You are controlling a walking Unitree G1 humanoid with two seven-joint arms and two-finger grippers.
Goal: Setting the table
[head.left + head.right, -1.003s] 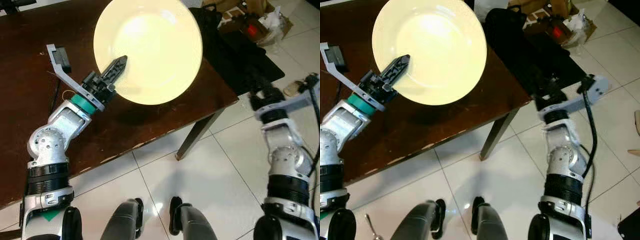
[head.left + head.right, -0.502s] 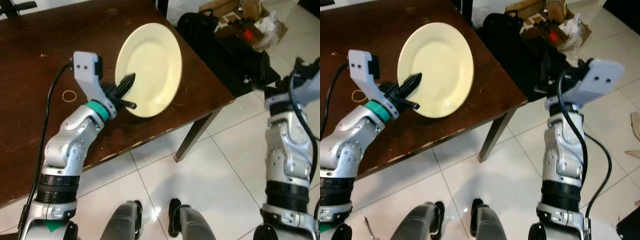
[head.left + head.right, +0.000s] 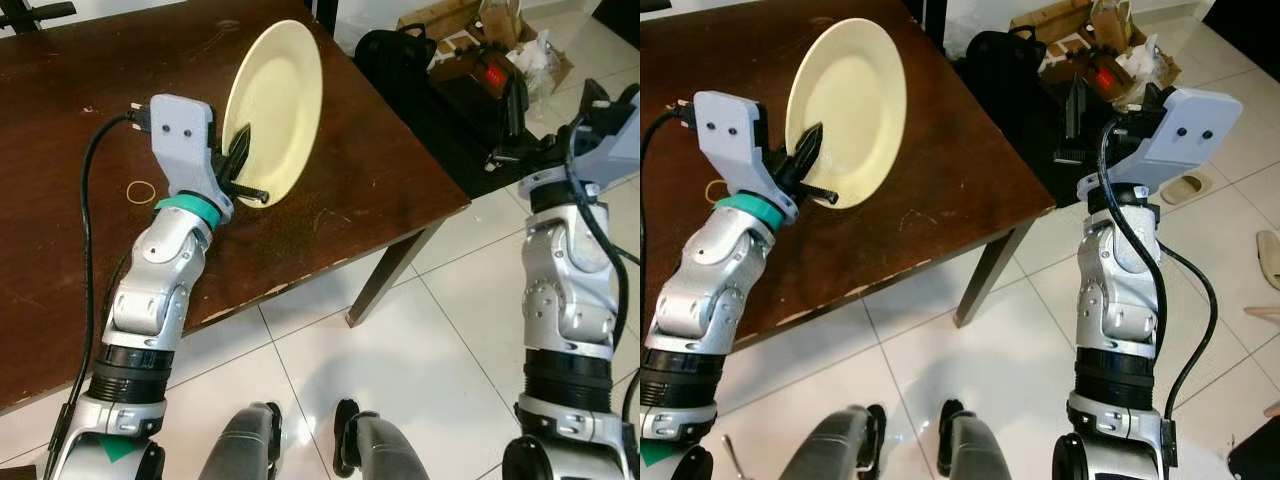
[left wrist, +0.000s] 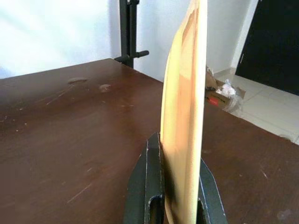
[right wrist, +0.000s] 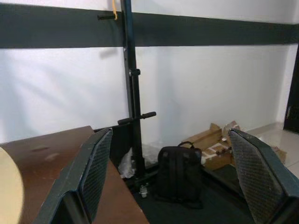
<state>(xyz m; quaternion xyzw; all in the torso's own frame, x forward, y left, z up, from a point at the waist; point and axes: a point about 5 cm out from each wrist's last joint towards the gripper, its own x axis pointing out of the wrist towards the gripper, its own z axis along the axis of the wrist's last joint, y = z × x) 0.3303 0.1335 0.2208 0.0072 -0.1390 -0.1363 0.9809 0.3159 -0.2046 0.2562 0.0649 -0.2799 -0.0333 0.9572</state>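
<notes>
Now my left gripper (image 3: 240, 160), clamped on the plate (image 3: 275, 105), has tipped it nearly upright at eleven o'clock above the table (image 3: 380, 180), not yet laid; right gripper (image 5: 170, 172) gapes empty.

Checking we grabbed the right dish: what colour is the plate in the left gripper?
Plain pale yellow plate, no pattern; clearest in the left eye view.

Head views bright, evenly lit, sharp; tile floor (image 3: 400, 370) glossy with soft reflections. Plate (image 3: 275, 95) bright, not washed out on its face. Left wrist view: backlit from pale wall beyond left pincer (image 4: 175, 186); plate edge soft, close. Right wrist view: right pincer (image 5: 180, 177) fingers fairly sharp, wall bright.
</notes>
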